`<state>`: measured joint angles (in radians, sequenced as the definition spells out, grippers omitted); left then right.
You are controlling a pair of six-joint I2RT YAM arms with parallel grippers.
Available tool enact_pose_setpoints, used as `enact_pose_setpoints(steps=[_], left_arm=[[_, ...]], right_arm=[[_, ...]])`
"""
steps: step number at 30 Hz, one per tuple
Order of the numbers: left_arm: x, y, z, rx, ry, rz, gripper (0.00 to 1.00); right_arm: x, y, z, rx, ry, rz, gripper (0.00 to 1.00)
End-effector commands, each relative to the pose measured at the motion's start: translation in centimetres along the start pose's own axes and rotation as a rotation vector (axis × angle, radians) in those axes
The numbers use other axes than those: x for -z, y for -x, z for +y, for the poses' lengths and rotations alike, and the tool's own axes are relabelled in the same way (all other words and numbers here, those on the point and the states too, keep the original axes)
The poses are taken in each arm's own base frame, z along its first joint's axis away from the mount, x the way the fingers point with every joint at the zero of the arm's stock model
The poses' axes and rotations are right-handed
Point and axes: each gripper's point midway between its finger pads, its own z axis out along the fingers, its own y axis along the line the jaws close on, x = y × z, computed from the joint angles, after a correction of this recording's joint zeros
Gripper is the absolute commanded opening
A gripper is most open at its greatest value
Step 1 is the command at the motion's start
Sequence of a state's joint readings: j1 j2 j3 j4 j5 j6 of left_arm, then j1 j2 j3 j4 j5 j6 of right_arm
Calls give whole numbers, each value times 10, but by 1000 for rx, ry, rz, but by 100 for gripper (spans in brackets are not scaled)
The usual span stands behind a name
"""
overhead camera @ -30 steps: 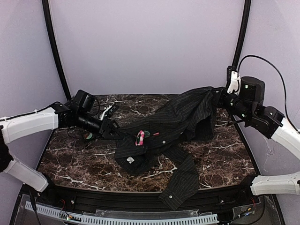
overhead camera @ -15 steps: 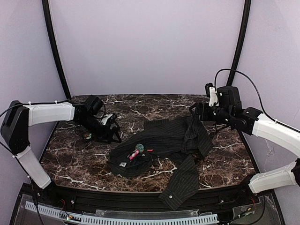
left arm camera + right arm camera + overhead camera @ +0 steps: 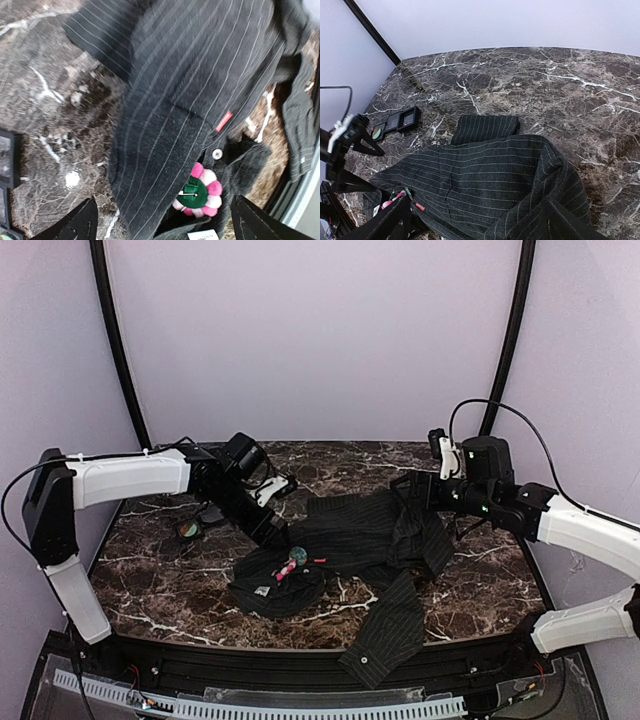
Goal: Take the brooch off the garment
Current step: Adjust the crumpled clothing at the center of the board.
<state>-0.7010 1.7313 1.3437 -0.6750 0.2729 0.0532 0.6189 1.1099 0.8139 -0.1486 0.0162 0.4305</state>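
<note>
Left wrist view: I see my left tool [image 3: 164, 210] spread wide over the pink brooch [image 3: 197, 192], pinned near six o'clock on the striped shirt [image 3: 200, 75] lying on the counter [image 3: 45, 100]. My right tool [image 3: 475, 220] is wide too.

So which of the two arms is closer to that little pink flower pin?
The left one: the left gripper hangs open right by the brooch, while the right gripper is at the other end of the shirt.
</note>
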Motion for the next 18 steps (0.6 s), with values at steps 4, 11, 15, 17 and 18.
enact_pose_setpoints(steps=[4,11,15,17,18], left_arm=[[-23,3,4,-73,43,50,96],[-41,19,3,-69,16,29,95],[-54,19,-4,-64,-44,55,81],[-59,13,-10,-53,-91,74,73],[-61,12,-13,-50,-109,73,69]], right_arm=[[-5,5,21,-10,93,-27,88],[-8,-4,33,7,150,-2,77],[-10,-17,41,34,173,53,78],[-11,-28,38,39,139,83,81],[-12,-34,32,37,101,101,82]])
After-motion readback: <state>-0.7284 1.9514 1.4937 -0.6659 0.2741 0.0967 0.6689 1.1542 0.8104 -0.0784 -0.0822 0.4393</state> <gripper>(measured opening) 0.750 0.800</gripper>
